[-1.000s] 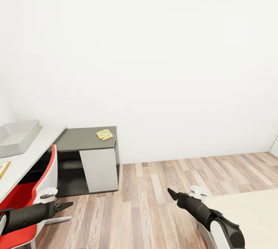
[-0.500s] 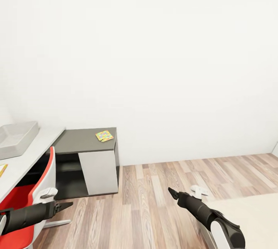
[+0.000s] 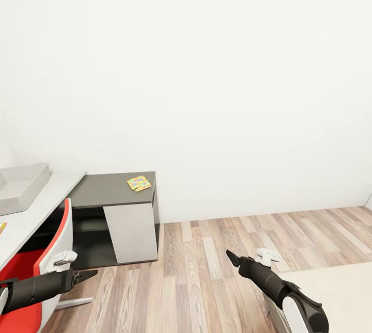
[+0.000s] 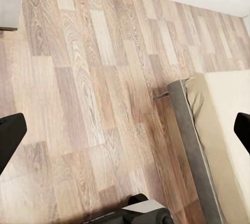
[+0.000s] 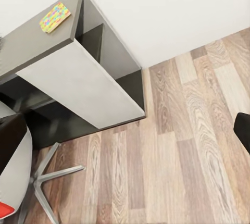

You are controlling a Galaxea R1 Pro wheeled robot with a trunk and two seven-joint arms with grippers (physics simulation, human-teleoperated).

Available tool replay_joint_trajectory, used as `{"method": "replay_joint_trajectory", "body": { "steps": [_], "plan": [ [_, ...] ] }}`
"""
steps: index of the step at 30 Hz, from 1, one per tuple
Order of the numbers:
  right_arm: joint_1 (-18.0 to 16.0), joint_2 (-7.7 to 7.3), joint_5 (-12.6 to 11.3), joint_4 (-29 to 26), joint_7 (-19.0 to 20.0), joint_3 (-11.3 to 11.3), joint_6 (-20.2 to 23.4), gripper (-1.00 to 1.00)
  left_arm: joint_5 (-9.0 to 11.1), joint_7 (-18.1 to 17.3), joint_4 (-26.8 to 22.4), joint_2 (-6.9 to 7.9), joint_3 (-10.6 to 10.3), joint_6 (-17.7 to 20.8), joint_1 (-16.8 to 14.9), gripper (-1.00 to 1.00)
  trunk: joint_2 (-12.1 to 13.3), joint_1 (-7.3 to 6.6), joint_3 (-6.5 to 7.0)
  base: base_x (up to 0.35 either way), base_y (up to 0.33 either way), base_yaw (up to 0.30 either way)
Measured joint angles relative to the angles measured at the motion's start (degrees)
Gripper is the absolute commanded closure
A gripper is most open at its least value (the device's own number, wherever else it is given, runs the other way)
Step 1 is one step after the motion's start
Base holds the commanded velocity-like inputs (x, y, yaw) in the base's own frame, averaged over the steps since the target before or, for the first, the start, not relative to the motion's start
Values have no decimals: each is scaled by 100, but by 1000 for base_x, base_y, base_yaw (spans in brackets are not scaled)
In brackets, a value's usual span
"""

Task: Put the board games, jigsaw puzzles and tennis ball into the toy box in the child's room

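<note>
Over wood floor (image 3: 206, 271), left gripper (image 3: 88, 274), right gripper (image 3: 231, 257), both forward, low

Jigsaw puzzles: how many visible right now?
2. The multicoloured puzzle lies flat on the dark-grey side desk. A yellowish sliver at the head view's left edge, on the pale table, looks like the second; mostly cut off.

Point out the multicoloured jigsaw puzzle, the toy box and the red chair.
multicoloured jigsaw puzzle (image 3: 139, 183): head view, centre of its top face.
toy box (image 3: 27, 190): head view, near outer wall.
red chair (image 3: 58, 235): head view, edge of its backrest.
</note>
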Motion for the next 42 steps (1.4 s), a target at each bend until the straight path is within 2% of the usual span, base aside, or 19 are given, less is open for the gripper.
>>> {"method": "replay_joint_trajectory", "body": {
  "steps": [18, 42],
  "plan": [
    [-4, 4, -13, 4, 0, 0, 47, -100, -3, 0, 1, 6, 0, 0, 2, -100, 5, -1, -71, 135, 0, 0],
    [-3, -18, -19, 8, -2, 0, 62, -100, -1, -9, 2, 14, 11, 8, 3, -100, 10, -1, -287, 13, 0, 0]
  ]
}}
